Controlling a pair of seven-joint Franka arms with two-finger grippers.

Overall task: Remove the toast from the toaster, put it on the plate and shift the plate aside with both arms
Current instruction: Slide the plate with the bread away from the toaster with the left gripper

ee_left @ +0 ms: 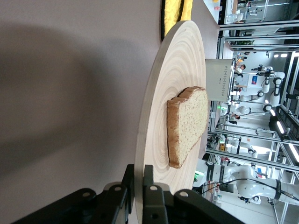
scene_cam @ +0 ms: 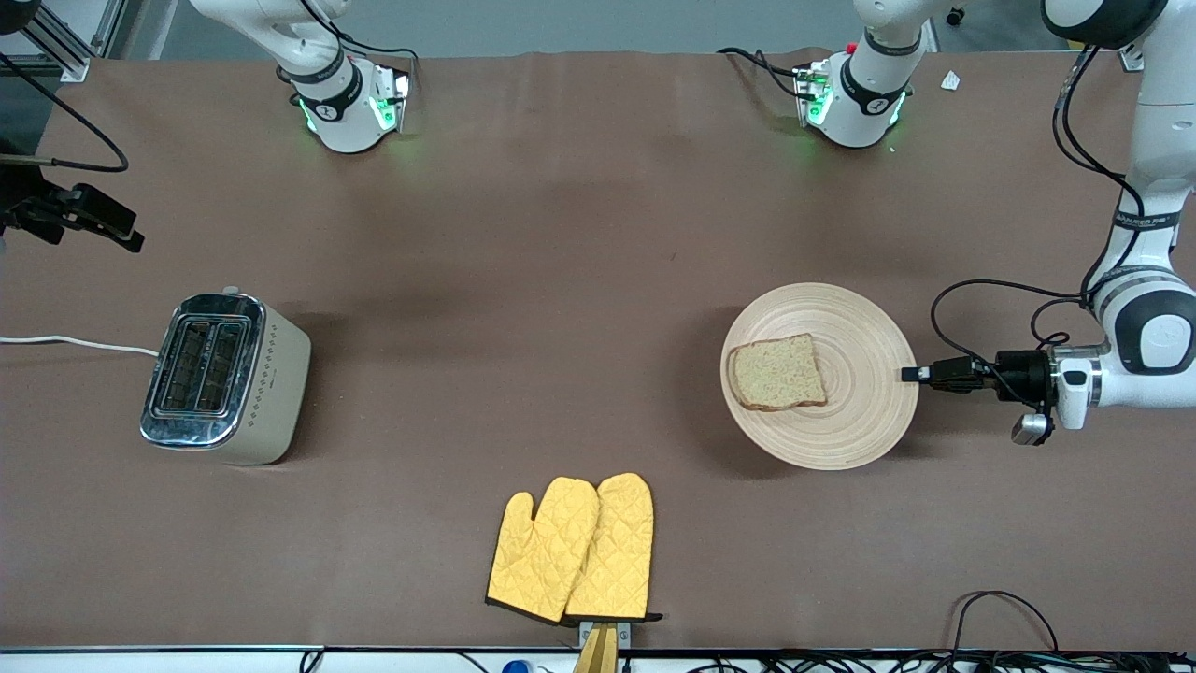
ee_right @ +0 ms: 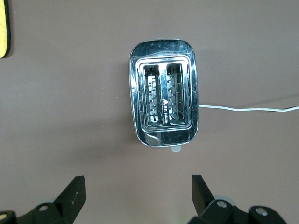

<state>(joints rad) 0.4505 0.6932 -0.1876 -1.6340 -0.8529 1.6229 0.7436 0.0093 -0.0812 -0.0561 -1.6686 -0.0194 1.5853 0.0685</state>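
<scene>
The pale wooden plate (scene_cam: 864, 397) is held up above the table, toward the left arm's end, with the toast (scene_cam: 775, 372) flat on it. My left gripper (scene_cam: 908, 374) is shut on the plate's rim at the edge toward the left arm's end. In the left wrist view the fingers (ee_left: 154, 179) clamp the rim of the plate (ee_left: 173, 70), and the toast (ee_left: 189, 123) lies just past them. My right gripper (scene_cam: 112, 224) hangs open and empty above the table near the toaster (scene_cam: 224, 379). Its wrist view (ee_right: 138, 184) looks down on the toaster's empty slots (ee_right: 163, 93).
Two yellow oven mitts (scene_cam: 575, 547) lie near the table's front edge, midway between the toaster and the plate. A white cord (scene_cam: 75, 344) runs from the toaster off the table. A mitt edge shows in the right wrist view (ee_right: 3, 28).
</scene>
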